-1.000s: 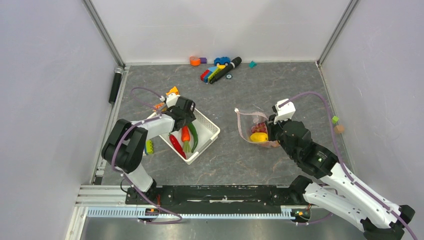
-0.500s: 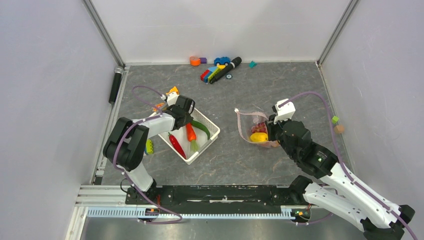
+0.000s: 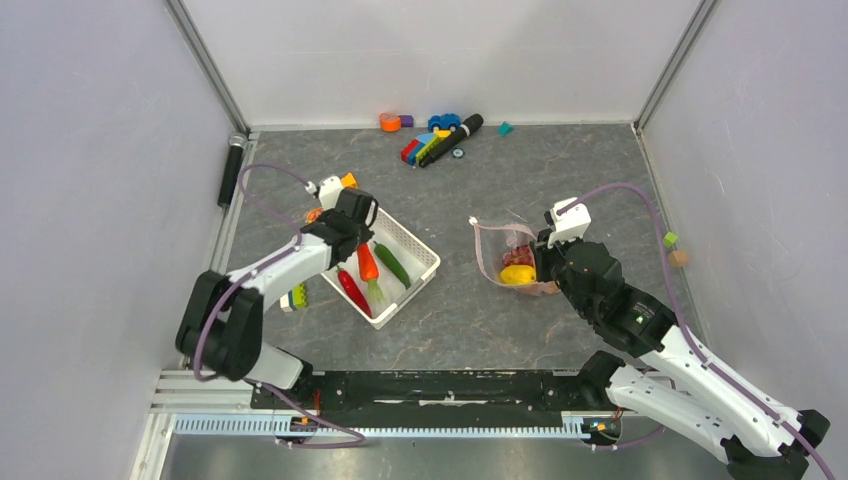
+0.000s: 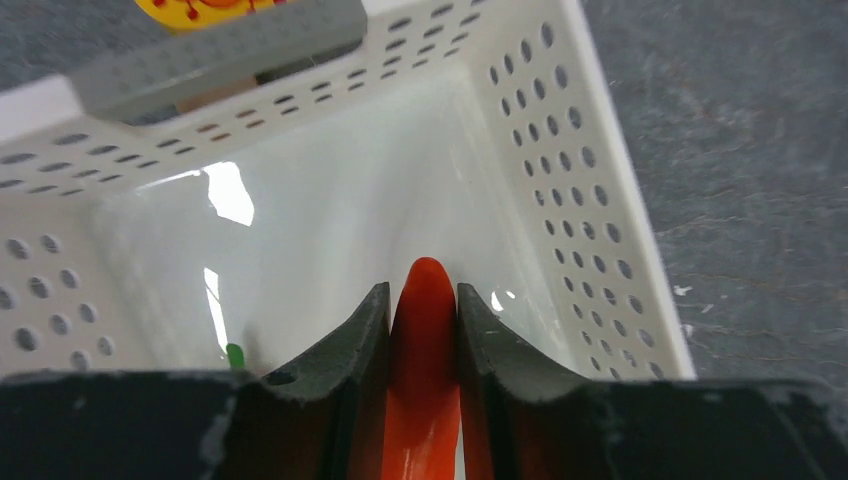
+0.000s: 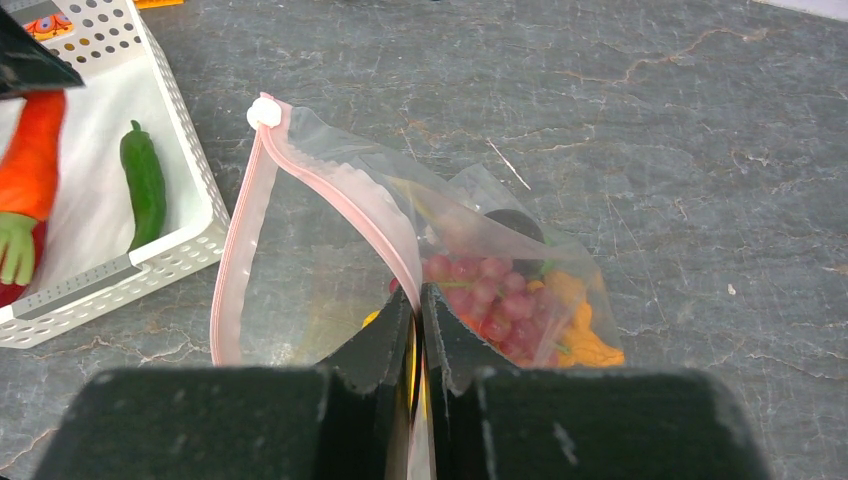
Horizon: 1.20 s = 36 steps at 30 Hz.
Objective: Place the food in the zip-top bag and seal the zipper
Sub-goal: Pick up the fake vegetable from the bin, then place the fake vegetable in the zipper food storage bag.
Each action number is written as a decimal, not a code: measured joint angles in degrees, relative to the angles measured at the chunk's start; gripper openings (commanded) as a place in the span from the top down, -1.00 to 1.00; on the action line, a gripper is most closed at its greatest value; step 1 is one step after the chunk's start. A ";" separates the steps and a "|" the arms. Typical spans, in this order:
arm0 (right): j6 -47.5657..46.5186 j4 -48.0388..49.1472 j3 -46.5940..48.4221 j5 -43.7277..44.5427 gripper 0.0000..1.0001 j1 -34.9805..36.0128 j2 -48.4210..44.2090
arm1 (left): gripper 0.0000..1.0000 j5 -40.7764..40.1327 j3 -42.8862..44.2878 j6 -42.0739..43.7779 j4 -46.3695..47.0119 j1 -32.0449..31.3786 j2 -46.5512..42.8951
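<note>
Food was in two spots at that point: some sat inside the zip-top bag (image 5: 300, 250), the rest over in the white basket (image 3: 425, 262). So the left pincer (image 4: 422, 300) was down inside the basket with its fingers pressed against both sides of an orange carrot (image 4: 425, 345), pinching it, and the carrot's rounded tip poked out just past the fingertips with the basket's holey far wall beyond that. From overhead, a green chilli (image 3: 392, 265) lay in the basket just right of the pinched carrot, and a red chilli (image 3: 354, 292) lay back toward that arm's base. Over on the other side, the right pincer (image 5: 420, 310) was squeezed together on the bag's mouth edge, with the pink zipper (image 5: 330, 185) running straight in between its fingers. The mouth gaped open to the left of those fingers, and the white slider (image 5: 264, 112) sat at the strip's far end, ahead and to the left. Red grapes (image 5: 480, 290) were inside the bag right in front of the fingertips, a touch to the right, and a yellow mango (image 3: 517, 274) showed in there right beside the pincer in the top view. The bag lay on the grey table (image 5: 650, 150), with the basket off to that pincer's left, not touching the bag.
</note>
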 measured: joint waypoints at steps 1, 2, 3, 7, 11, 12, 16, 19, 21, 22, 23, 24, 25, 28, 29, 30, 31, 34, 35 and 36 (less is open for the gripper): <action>0.00 0.00 0.00 -0.02 0.77 0.00 0.00 | 0.96 -0.66 -0.33 0.37 -0.04 0.00 -2.27; 0.00 0.00 0.00 -0.02 0.77 0.00 0.00 | 0.96 -1.11 -0.79 0.74 -0.07 0.00 -4.74; 0.00 0.00 0.00 -0.02 0.77 0.00 0.00 | 0.96 -1.62 -1.29 1.11 -0.13 0.00 -7.26; 0.00 0.00 0.00 -0.02 0.77 0.00 0.00 | 0.96 -1.97 -3.08 1.90 -0.28 0.00 -16.15; 0.00 0.00 0.00 -0.07 0.77 0.00 0.00 | 0.96 -1.42 -3.39 1.88 -1.14 -0.52 -23.91; 0.00 0.00 0.00 -0.09 0.77 0.00 0.04 | 0.96 -1.31 -3.41 1.88 -1.05 -0.96 -25.59; 0.00 0.13 0.00 -0.26 0.77 0.00 0.46 | 0.96 -0.28 -3.45 1.99 2.29 -4.76 -31.58; 0.00 0.15 0.00 -0.42 0.77 0.00 0.68 | 0.95 0.59 -3.34 3.58 7.32 -8.61 -31.54; 0.00 0.17 0.00 -0.57 0.77 0.00 0.68 | 0.95 3.37 -2.54 5.46 10.34 -10.25 -29.20; 0.00 0.15 0.00 -0.63 0.77 0.00 0.63 | 0.96 6.45 -1.68 6.91 12.15 -10.93 -27.32; -0.02 0.15 0.00 -0.70 0.77 0.00 0.57 | 0.96 10.36 -0.81 8.46 14.25 -11.41 -25.29; -0.02 0.15 0.00 -0.90 0.77 0.00 0.42 | 0.95 15.04 0.02 9.94 16.79 -11.80 -23.23; -0.04 0.15 0.00 -1.09 0.77 0.00 0.24 | 0.96 19.58 0.63 11.06 19.19 -12.02 -21.57; -0.07 0.17 0.00 -2.12 0.77 0.00 -0.50 | 0.96 34.49 3.08 13.33 28.46 -12.74 -15.74; -0.07 0.20 0.00 -2.45 0.77 0.00 -0.66 | 0.95 39.10 4.09 13.46 31.10 -12.92 -14.03; -0.07 0.24 0.00 -3.19 0.77 0.00 -0.74 | 0.96 43.36 5.38 13.44 33.75 -13.09 -12.44; -0.07 0.26 0.00 -3.74 0.79 0.00 -0.74 | 0.96 47.06 6.75 13.40 36.11 -13.29 -10.99; -0.22 0.24 0.04 -6.93 0.91 0.00 0.22 | 0.95 55.89 10.84 13.29 43.04 -14.19 -7.65; -0.22 0.15 0.22 -8.22 0.96 0.00 0.85 | 0.95 58.31 11.80 13.31 45.55 -14.69 -6.97; -0.26 0.09 0.44 -8.98 1.00 0.00 1.20 | 0.96 60.08 12.39 13.33 47.91 -15.32 -6.62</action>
